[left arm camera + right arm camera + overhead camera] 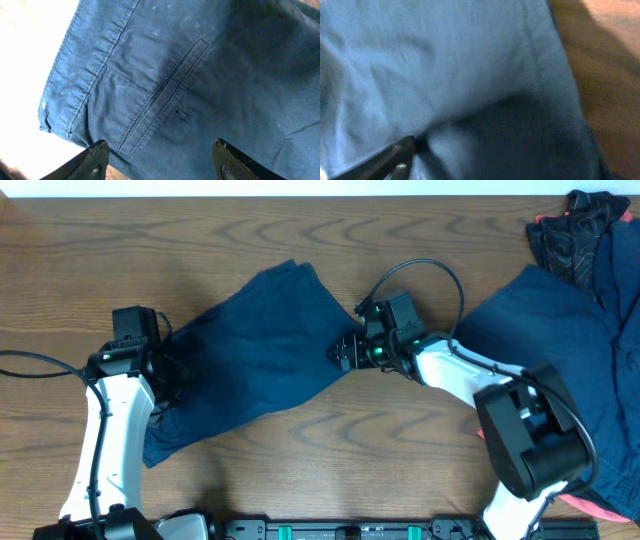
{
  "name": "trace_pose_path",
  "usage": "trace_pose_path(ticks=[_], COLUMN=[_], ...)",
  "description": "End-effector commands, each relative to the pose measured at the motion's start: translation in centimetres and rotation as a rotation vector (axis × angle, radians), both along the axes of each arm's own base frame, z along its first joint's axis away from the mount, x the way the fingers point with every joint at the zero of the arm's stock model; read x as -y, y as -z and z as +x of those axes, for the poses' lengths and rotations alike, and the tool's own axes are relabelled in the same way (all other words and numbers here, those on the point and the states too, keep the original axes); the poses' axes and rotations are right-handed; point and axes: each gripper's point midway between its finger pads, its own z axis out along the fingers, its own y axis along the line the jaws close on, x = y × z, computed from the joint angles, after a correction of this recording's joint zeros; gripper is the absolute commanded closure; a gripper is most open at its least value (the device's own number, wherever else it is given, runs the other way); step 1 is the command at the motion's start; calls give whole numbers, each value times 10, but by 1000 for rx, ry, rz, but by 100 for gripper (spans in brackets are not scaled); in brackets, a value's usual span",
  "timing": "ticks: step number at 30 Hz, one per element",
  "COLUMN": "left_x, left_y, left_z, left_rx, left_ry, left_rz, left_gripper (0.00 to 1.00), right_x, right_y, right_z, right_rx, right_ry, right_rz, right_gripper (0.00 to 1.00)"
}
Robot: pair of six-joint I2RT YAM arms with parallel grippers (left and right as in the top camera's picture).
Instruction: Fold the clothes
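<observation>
A pair of dark navy shorts [260,345] lies spread on the wooden table [350,440], running diagonally from the back centre to the front left. My left gripper [165,372] hovers over the waistband end. In the left wrist view its jaws [160,152] are part open above the welt pocket [165,95] and gathered waistband [75,75]. My right gripper [344,353] is at the right edge of the shorts. In the right wrist view only one finger [395,157] shows, set wide, and a fold of the navy cloth [470,75] lies in the jaw gap and hides the other.
More navy garments [580,350] lie heaped at the right side, under my right arm. A dark patterned garment with red trim [565,230] sits at the back right corner. A pink edge [590,505] shows at the front right.
</observation>
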Motion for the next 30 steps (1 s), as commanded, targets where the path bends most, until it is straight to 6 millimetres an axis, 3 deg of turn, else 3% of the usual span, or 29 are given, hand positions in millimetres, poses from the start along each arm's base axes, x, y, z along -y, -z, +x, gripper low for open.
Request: trace_pose_path(ticks=[1,2,3,7,12,16,19,22,26,30], left_x=[0,0,0,0,0,1,3,8,27,32], left_y=[-2,-1,-1,-1,-1,-1,1,2,4,6], left_z=[-2,-3,-3,-5,-6,-7,-14,-23,-25,-24], left_rx=[-3,-6,-8,-15,-20,-38,-68,-103,-104,-102], left_ry=[7,7,7,7,14,82,110,114,155,191], left_rz=[2,2,2,1,0,9,3,-27,-133,-156], left_gripper=[32,32,32,32,32,32,32,26,20,14], right_x=[4,4,4,4,23,72,123,161,173,175], right_y=[29,29,28,24,24,11,-11,-36,-60,-60], right_z=[8,14,18,27,29,30,24,11,-2,-12], right_rx=[-50,-30,-14,27,-2,-22,-11,-7,18,-4], right_ry=[122,141,151,166,206,333,465,567,538,513], right_rz=[-23,-20,-19,-14,-43,-173,-331,-440,-475,-501], right_gripper=[31,36,46,99,99,99,99,99,99,99])
